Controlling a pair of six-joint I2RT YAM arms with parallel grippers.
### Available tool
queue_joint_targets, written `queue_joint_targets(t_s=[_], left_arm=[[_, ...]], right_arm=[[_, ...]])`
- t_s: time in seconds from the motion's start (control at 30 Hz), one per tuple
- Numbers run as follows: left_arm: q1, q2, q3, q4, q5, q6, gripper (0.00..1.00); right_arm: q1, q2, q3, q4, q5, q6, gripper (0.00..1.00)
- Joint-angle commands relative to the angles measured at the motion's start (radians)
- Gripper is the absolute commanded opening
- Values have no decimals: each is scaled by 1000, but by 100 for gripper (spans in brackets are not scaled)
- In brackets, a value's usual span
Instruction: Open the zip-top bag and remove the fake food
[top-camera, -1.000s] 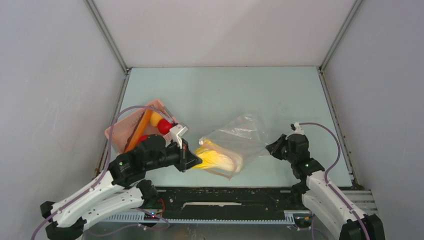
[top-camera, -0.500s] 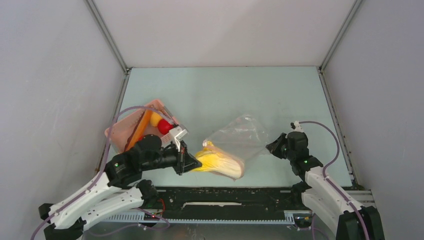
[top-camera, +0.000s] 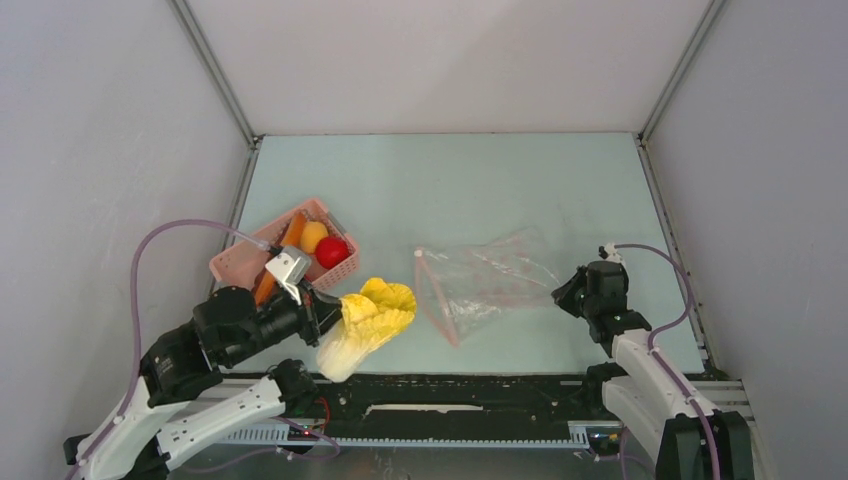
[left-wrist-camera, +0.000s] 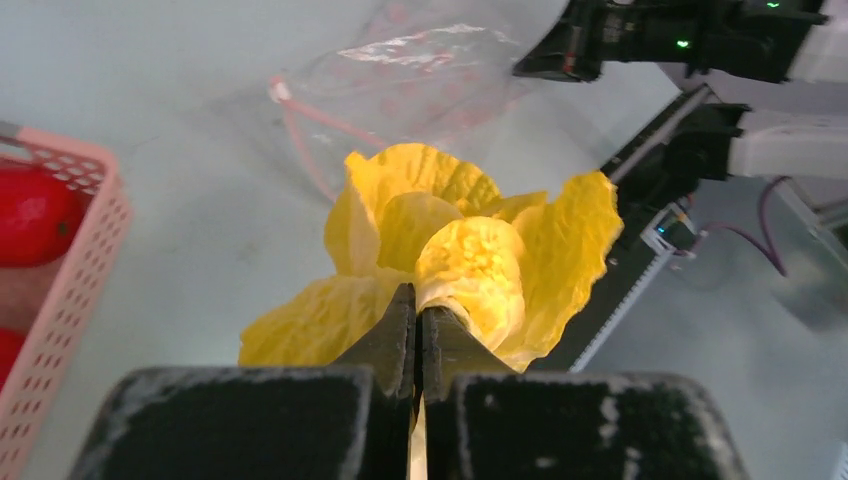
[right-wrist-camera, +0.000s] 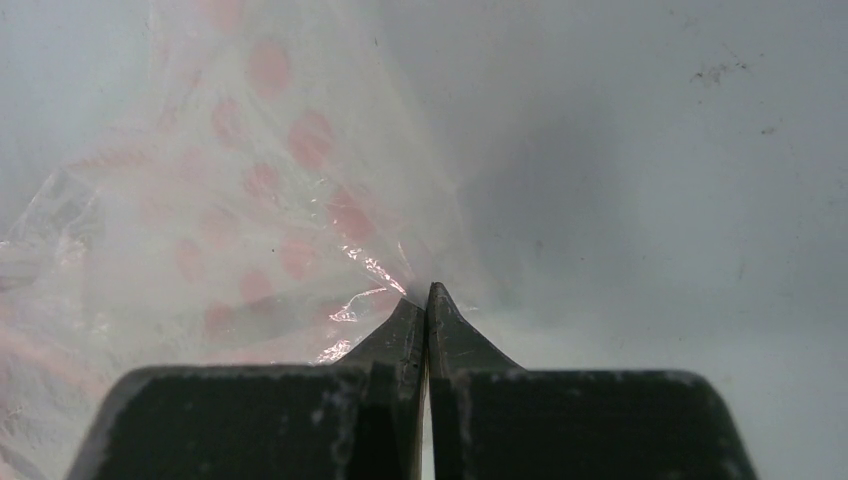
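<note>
My left gripper (top-camera: 327, 310) (left-wrist-camera: 418, 300) is shut on a leaf of the yellow toy cabbage (top-camera: 368, 312) (left-wrist-camera: 470, 260) and holds it clear of the bag, near the front left of the table. The clear zip-top bag (top-camera: 485, 280) (left-wrist-camera: 400, 85) lies flat and empty-looking at centre right, its pinkish zip strip facing left. My right gripper (top-camera: 563, 297) (right-wrist-camera: 427, 297) is shut on the bag's right corner (right-wrist-camera: 300, 210). A red round fruit (top-camera: 331, 251), an orange-yellow fruit (top-camera: 313, 236) and an orange stick (top-camera: 291, 233) lie in the pink basket (top-camera: 235, 266).
The pink slatted basket (left-wrist-camera: 75, 270) stands at the left, just behind my left arm. Grey walls close in the table on three sides. A black rail (top-camera: 460, 390) runs along the near edge.
My left gripper has pulled the yellow cabbage out of the bag and drawn back to the left. The emptied bag has settled flat; the right gripper has shifted slightly right with its corner.
</note>
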Motion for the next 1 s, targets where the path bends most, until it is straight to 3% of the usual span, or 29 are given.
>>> queue_joint_targets(t_s=[0.0, 0.2, 0.43, 0.57, 0.83, 0.9, 0.97], left_arm=[[-2, 39, 89, -46, -179, 11, 0], [-2, 90, 190, -123, -471, -36, 0], [-2, 87, 195, -218, -899, -163, 0], [-2, 32, 120, -185, -1053, -209, 0], [13, 17, 10, -60, -1132, -194, 0], [48, 30, -3, -31, -1128, -175, 0], [129, 36, -22, 19, -1074, -134, 0]], right_arm=[[-14, -29, 40, -10, 24, -26, 0], [-50, -83, 41, -63, 44, -30, 0], [-84, -169, 42, -119, 54, -28, 15], [-93, -225, 57, -157, 45, -36, 37], [-96, -377, 104, -264, 18, -62, 92], [-96, -412, 116, -285, 2, -69, 99], [-96, -447, 125, -304, -16, -70, 100]])
